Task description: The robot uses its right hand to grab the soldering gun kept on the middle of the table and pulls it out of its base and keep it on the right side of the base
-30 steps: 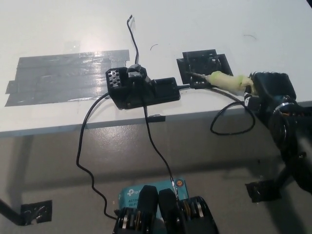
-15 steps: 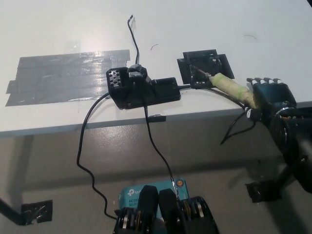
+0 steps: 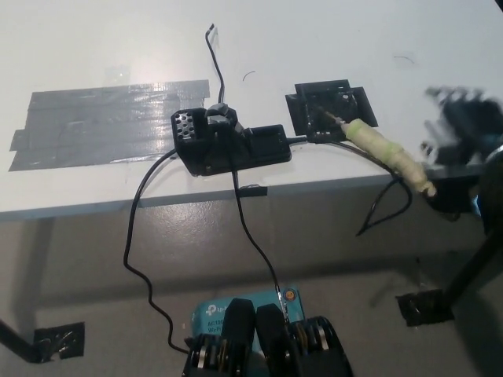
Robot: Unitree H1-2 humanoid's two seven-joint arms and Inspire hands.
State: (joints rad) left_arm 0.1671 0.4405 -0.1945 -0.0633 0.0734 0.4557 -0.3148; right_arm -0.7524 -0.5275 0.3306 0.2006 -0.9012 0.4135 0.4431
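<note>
At the far left of the white table (image 3: 94, 47), a wide patch of grey tape (image 3: 106, 124) is seen, stuck flat on the surface. Its left end is ragged, with a small strip hanging out at the edge.

Near the middle, close to the front edge of the table, the black base (image 3: 228, 145) is placed. A block with small holes is seen at its left part, and a dark knob on top. A thin black wire (image 3: 214, 67) runs from it toward the back of the table, and other black cables (image 3: 137, 236) hang down over the front edge toward a teal box at the bottom of the picture.

To the right of the base, a square of black tape (image 3: 330, 108) is fixed on the table. The soldering gun (image 3: 385, 153) is lying with its thin metal tip on this square. Its pale yellow handle points to the lower right and reaches out beyond the table edge. Its cord loops below the edge.

At the far right, the black right hand (image 3: 464, 129) is shown only as a strong blur, partly cut by the picture border. It appears apart from the handle. Whether its fingers are spread or pressed together cannot be told.

The white left hand is not seen in the picture.
</note>
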